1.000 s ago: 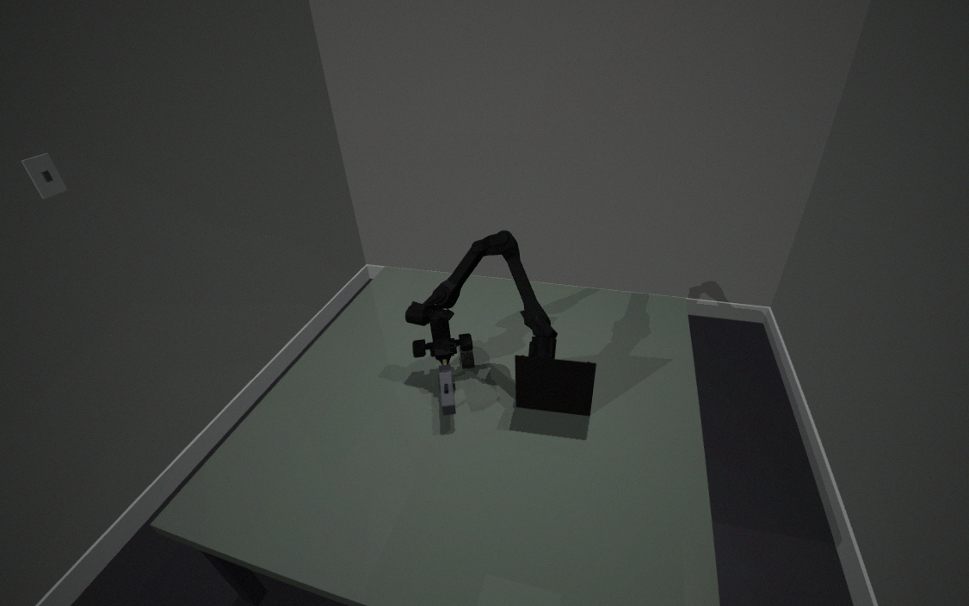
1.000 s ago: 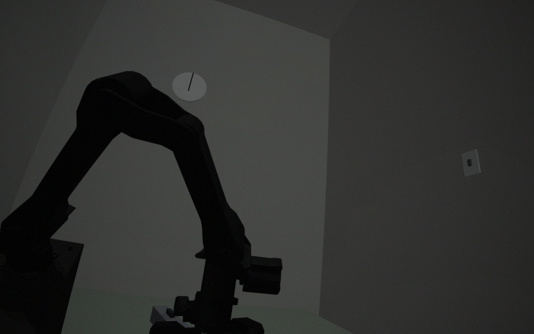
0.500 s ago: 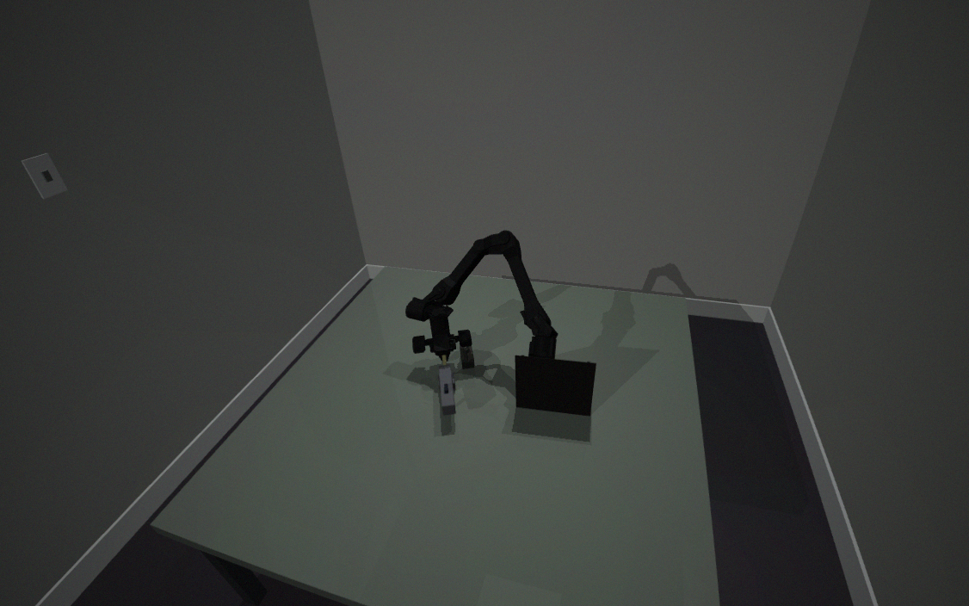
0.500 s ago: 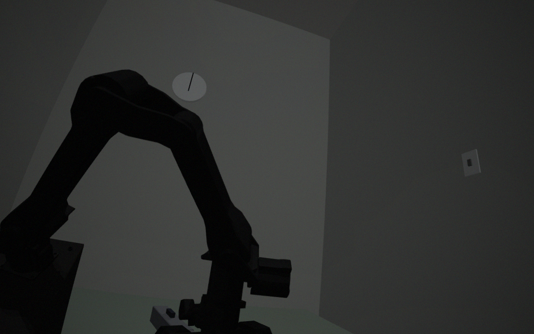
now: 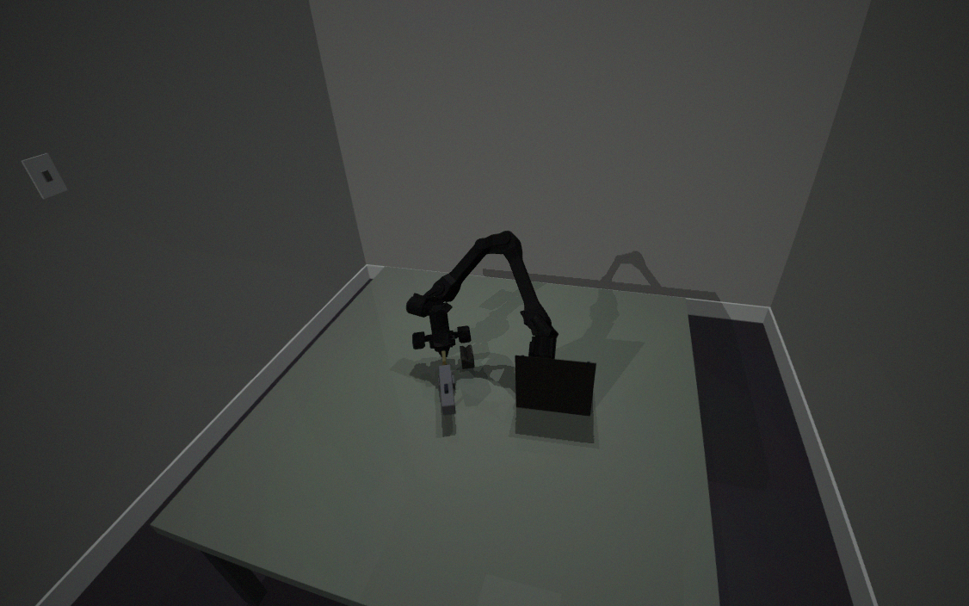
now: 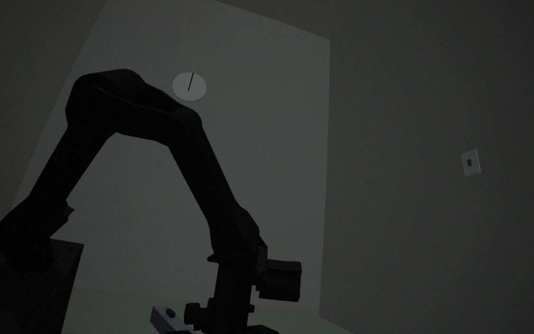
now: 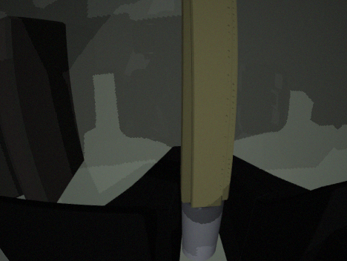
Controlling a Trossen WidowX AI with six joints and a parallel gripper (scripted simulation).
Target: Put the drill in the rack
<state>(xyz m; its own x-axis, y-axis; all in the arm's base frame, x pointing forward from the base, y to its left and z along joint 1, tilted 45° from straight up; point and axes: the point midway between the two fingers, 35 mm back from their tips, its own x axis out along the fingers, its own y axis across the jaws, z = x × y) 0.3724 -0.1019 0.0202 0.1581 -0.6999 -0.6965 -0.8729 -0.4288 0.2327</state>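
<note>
wrist view, dim light: i see the drill (image 7: 209,85) as a long olive-tan shaft with a short grey stub at its near end, running straight away from my camera up the middle of the frame. my gripper (image 7: 193,155) has its dark jaws pinched on the stub end, one on each side. the far tip runs out of frame at the top, so i cannot tell where it ends.

in the top view the drill (image 5: 442,353) shows as a thin tan sliver below the gripper (image 5: 441,341), its long axis pointing roughly toward the grey block (image 5: 446,389) that lies on the green table (image 5: 357,485). the block carries a small dark key (image 5: 446,387) on its upper face. whether the tip is inside the block or just clear of it i cannot tell at this size.

a small dark rack (image 5: 467,355) stands just right of the gripper; its contents are too dark to read. the arm's black base plate (image 5: 580,371) sits further right, well apart from the block.

in the exterior view the arm's silhouette covers most of the block (image 6: 165,320); a wall clock (image 6: 197,92) and a switch plate (image 6: 471,162) hang behind.
</note>
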